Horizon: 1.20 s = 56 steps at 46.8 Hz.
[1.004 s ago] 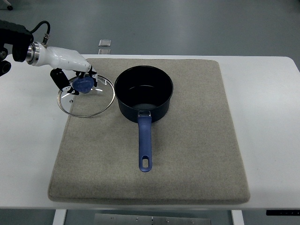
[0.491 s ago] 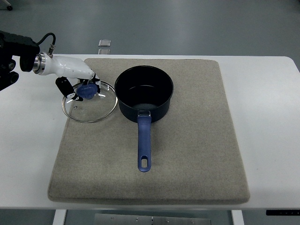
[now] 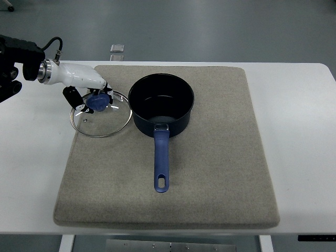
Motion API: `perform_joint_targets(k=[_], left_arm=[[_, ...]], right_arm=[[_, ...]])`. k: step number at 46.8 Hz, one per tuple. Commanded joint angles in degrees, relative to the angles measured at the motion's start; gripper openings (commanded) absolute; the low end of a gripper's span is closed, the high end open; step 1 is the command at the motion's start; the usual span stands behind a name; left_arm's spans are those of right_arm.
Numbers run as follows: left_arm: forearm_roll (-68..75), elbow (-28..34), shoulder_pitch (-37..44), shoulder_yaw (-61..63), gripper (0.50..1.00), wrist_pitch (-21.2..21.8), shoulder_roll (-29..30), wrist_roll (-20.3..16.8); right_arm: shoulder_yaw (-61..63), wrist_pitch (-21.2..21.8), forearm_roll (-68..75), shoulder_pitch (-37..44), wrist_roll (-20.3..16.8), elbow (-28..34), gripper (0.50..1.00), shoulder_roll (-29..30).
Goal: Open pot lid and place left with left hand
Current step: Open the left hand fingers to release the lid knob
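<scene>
A dark blue saucepan [image 3: 161, 105] stands uncovered on the grey mat [image 3: 210, 157], its blue handle [image 3: 161, 160] pointing toward me. Left of it lies the glass lid [image 3: 101, 114] with a metal rim and a blue knob [image 3: 96, 102], resting at the mat's left edge. My left hand [image 3: 90, 100], white with dark fingers, reaches in from the upper left and its fingers are curled around the knob. The right arm does not show.
The mat covers most of a white table [image 3: 299, 131]. A small grey square object [image 3: 117, 48] lies on the floor beyond the table's far edge. Bare white table surface flanks the mat on both sides.
The lid moved slightly right and toward me, settling onto the mat beside the pot, between one second ago and half a second ago. Since then nothing has shifted.
</scene>
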Motion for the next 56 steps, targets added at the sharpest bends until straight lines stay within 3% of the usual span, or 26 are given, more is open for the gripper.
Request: perform_joint_targets(k=[1,8,13,19,21,31,56], left_arm=[[-0.13,-0.01,0.02,-0.01,0.5,0.31,0.06,0.0],[-0.04,-0.09,2.13,-0.01,0.52,4.34,0.06,0.0],[-0.04,-0.18,2.66,0.34,0.636,5.93,0.23,0.0],[-0.13,-0.27,2.66,0.43,0.675,5.93,0.32,0.0],[-0.13,-0.36,2.66,0.25,0.73,5.93,0.41,0.0],[-0.13,-0.71,2.66,-0.01,0.846,6.11,0.76,0.0],[-1.97,-0.88,2.14,-0.36,0.917,6.28,1.11,0.0]], right_arm=[[0.0,0.0,0.0,0.08,0.0,-0.02,0.917,0.0],[0.0,0.0,0.0,0.08,0.0,-0.02,0.917,0.0],[0.0,0.0,0.0,0.08,0.0,0.07,0.917,0.0],[0.0,0.0,0.0,0.08,0.0,-0.02,0.917,0.0],[0.0,0.0,0.0,0.08,0.0,-0.02,0.917,0.0],[0.0,0.0,0.0,0.08,0.0,-0.02,0.917,0.0],[0.0,0.0,0.0,-0.01,0.0,-0.02,0.917,0.0]])
